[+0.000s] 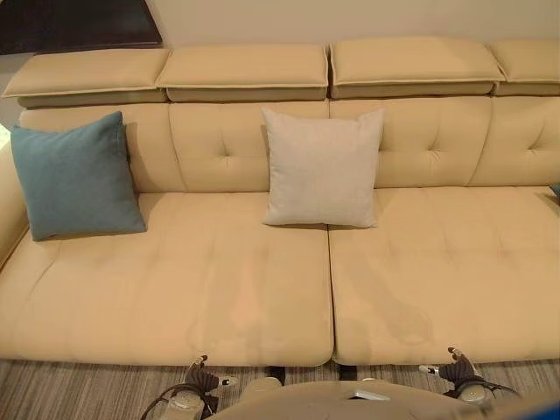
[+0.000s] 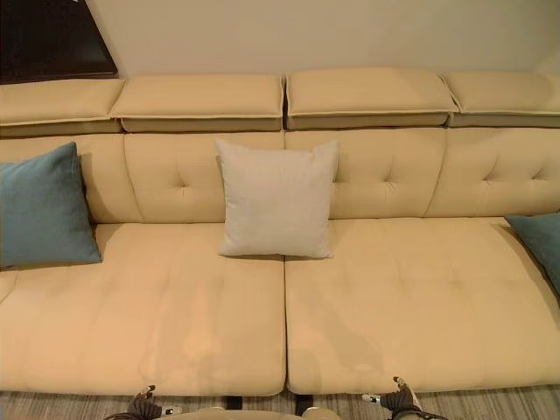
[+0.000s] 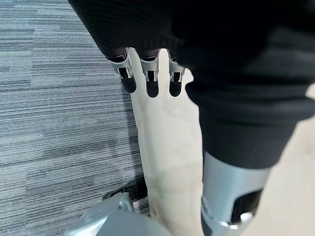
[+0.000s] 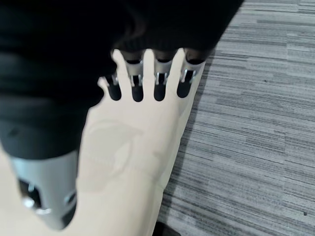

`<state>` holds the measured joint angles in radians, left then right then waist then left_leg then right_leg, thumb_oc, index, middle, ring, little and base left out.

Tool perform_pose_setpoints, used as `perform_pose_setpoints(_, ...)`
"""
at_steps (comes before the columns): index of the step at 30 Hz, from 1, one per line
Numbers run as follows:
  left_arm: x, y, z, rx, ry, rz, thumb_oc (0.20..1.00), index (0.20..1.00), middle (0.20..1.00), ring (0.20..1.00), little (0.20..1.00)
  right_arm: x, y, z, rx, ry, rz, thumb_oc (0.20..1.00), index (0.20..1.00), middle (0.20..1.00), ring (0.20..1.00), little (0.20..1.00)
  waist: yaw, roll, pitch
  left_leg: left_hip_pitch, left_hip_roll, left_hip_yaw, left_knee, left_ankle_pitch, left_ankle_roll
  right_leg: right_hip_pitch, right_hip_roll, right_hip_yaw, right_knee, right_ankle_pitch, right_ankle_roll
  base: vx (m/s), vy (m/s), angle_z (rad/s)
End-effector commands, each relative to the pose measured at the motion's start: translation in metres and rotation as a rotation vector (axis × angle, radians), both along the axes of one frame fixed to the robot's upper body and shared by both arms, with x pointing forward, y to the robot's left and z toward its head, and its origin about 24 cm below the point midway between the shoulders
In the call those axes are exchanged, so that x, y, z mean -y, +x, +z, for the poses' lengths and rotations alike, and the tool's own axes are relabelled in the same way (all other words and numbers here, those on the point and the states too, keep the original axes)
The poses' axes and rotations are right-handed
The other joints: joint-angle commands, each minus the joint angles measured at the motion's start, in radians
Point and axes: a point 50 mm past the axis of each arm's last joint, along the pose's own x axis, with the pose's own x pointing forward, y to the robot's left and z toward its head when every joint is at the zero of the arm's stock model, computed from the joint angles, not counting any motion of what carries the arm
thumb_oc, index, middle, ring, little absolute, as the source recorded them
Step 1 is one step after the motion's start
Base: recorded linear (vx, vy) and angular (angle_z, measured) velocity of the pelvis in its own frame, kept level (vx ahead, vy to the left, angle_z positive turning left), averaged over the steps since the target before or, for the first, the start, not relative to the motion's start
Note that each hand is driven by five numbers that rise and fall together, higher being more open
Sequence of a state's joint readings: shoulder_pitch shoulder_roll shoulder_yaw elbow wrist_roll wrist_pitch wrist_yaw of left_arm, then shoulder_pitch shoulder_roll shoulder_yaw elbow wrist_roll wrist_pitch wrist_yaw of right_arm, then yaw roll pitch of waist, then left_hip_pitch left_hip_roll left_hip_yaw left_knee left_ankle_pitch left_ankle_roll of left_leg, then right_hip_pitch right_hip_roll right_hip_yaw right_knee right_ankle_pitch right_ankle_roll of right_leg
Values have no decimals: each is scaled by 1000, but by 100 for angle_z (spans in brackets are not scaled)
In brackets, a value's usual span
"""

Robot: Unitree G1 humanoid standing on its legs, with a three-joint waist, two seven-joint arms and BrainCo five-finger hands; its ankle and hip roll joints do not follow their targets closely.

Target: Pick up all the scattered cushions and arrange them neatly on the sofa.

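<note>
Leaning on tufted sofa: square woven cushions, teal, beige.

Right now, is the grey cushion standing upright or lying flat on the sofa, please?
Upright. The grey cushion stands on its lower edge on the sofa seat, its back leaning against the backrest.

At the sofa's right end a teal cushion is cut by the picture's edge, so its full shape cannot be told. The blue cushion at the left end is seen whole. Behind the grey cushion, part of the backrest is hidden. The dark panel above the sofa's left corner is cropped and cannot be identified.
</note>
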<state>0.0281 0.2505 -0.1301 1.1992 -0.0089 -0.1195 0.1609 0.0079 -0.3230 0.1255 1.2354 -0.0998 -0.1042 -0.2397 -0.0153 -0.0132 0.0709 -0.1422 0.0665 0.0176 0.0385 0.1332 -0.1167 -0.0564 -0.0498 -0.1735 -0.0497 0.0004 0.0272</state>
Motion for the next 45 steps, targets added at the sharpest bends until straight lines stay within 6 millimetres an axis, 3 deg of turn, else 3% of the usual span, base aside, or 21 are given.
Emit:
perform_pose_setpoints(1, 4, 16, 4, 55, 6, -23, 1000, 1000, 1000, 1000, 1000, 6, 20, 8, 55, -34, -13, 1000, 1000, 1000, 1000, 1000, 12, -46, -16, 16, -83, -154, 108, -241, 37, -35, -46, 26, -38, 61, 139, -221, 127, -15)
perform_pose_setpoints(4, 12, 17, 2, 45, -13, -41, 1000, 1000, 1000, 1000, 1000, 8, 21, 8, 42, -36, -9, 1000, 1000, 1000, 1000, 1000, 1, -29, -25, 43, -88, -183, 78, -253, 46, -64, -55, 49, -31, 87, 147, -98, 189, -73)
perform_pose_setpoints(11, 14, 27, 3, 50, -2, -69, 1000, 1000, 1000, 1000, 1000, 1, 37, 10, 55, -34, 0, 1000, 1000, 1000, 1000, 1000, -4, -35, 11, 45, -141, -131, 48, -243, 84, -186, -117, 80, 9, 158, 186, -206, 225, -44)
perform_pose_setpoints(13, 10, 33, 6, 58, 7, -79, 1000, 1000, 1000, 1000, 1000, -3, 41, 9, 56, -33, 24, 1000, 1000, 1000, 1000, 1000, 5, -31, 29, 30, -135, -98, 54, -235, 93, -218, -119, 35, 75, 134, 174, -292, 129, -97)
perform_pose_setpoints(14, 8, 30, 5, 48, 8, -78, 1000, 1000, 1000, 1000, 1000, -3, 37, 8, 43, -32, 34, 1000, 1000, 1000, 1000, 1000, 19, -27, 36, 12, -130, -66, 61, -221, 105, -196, -128, -32, 144, 82, 148, -299, 107, -97)
perform_pose_setpoints(16, 4, 24, 4, 26, 14, -67, 1000, 1000, 1000, 1000, 1000, -2, 32, 7, 32, -28, 30, 1000, 1000, 1000, 1000, 1000, 31, -24, 27, 11, -117, -42, 54, -212, 118, -165, -114, -50, 234, 30, 129, -189, 59, -98)
perform_pose_setpoints(19, 2, 19, 3, 13, 12, -56, 1000, 1000, 1000, 1000, 1000, -2, 24, 4, 11, -19, 15, 1000, 1000, 1000, 1000, 1000, 52, -26, 2, -3, -105, -2, 49, -202, 119, -92, -116, -98, 234, -11, 132, -103, -74, -82)
perform_pose_setpoints(22, 7, 17, 1, 9, 1, -54, 1000, 1000, 1000, 1000, 1000, -4, 16, 1, 3, -7, -12, 1000, 1000, 1000, 1000, 1000, 53, -53, -23, -9, -96, 22, 65, -196, 100, -23, -74, -61, 94, -4, 136, -22, -196, -60)
perform_pose_setpoints(26, 17, 23, 0, 6, -11, -108, 1000, 1000, 1000, 1000, 1000, -4, 12, 0, -12, -12, -23, 1000, 1000, 1000, 1000, 1000, 31, -49, -18, -2, -89, 10, 89, -209, 86, -10, -53, -27, 47, 12, 130, -35, -103, -33)
perform_pose_setpoints(27, 20, 26, 1, 11, -17, -118, 1000, 1000, 1000, 1000, 1000, -3, 11, 0, -13, -14, -29, 1000, 1000, 1000, 1000, 1000, 29, -48, -16, -3, -94, -8, 95, -210, 83, -7, -51, -22, 40, 14, 128, -148, 19, -34)
perform_pose_setpoints(28, 30, 34, 1, 32, -40, -141, 1000, 1000, 1000, 1000, 1000, -1, 6, -1, -28, -24, -45, 1000, 1000, 1000, 1000, 1000, 29, -47, -6, -5, -127, -106, 127, -235, 71, -12, -45, 14, 33, 30, 127, -158, 46, -49)
perform_pose_setpoints(31, 33, 36, 2, 40, -50, -141, 1000, 1000, 1000, 1000, 1000, 1, 6, 0, -33, -29, -34, 1000, 1000, 1000, 1000, 1000, 31, -47, -2, 2, -142, -158, 160, -264, 70, -26, -49, 41, 38, 42, 127, -146, 101, -66)
perform_pose_setpoints(32, 38, 35, 1, 42, -63, -144, 1000, 1000, 1000, 1000, 1000, 1, 8, 0, -32, -28, -29, 1000, 1000, 1000, 1000, 1000, 25, -32, 4, 20, -136, -197, 154, -273, 64, -69, -57, 70, 44, 65, 148, -186, 192, -77)
perform_pose_setpoints(34, 37, 33, 0, 30, -57, -152, 1000, 1000, 1000, 1000, 1000, 1, 11, 1, -27, -24, -29, 1000, 1000, 1000, 1000, 1000, 14, -25, -1, 39, -126, -195, 101, -269, 73, -114, -64, 90, 50, 91, 164, -164, 214, -76)
perform_pose_setpoints(40, 26, 31, 1, 14, -22, -155, 1000, 1000, 1000, 1000, 1000, -5, 14, -1, -29, -13, -21, 1000, 1000, 1000, 1000, 1000, -3, -30, 31, 31, -158, -124, 68, -253, 93, -212, -114, 105, 39, 171, 208, -172, 197, -84)
perform_pose_setpoints(42, 19, 28, 1, 2, -10, -131, 1000, 1000, 1000, 1000, 1000, -7, 14, -1, -25, -11, -21, 1000, 1000, 1000, 1000, 1000, 6, -26, 42, 20, -150, -83, 71, -245, 97, -227, -117, 46, 55, 161, 194, -194, 114, -84)
perform_pose_setpoints(44, 12, 24, 1, -4, -7, -96, 1000, 1000, 1000, 1000, 1000, -7, 15, -1, -19, -10, -11, 1000, 1000, 1000, 1000, 1000, 31, -19, 42, 4, -139, -34, 69, -230, 107, -211, -131, -107, 117, 100, 154, -186, 134, -101)
perform_pose_setpoints(45, 11, 22, 1, -10, -5, -92, 1000, 1000, 1000, 1000, 1000, -7, 12, -2, -29, -9, -14, 1000, 1000, 1000, 1000, 1000, 39, -18, 40, 12, -136, -26, 64, -230, 112, -192, -121, -112, 137, 83, 149, -124, 98, -145)
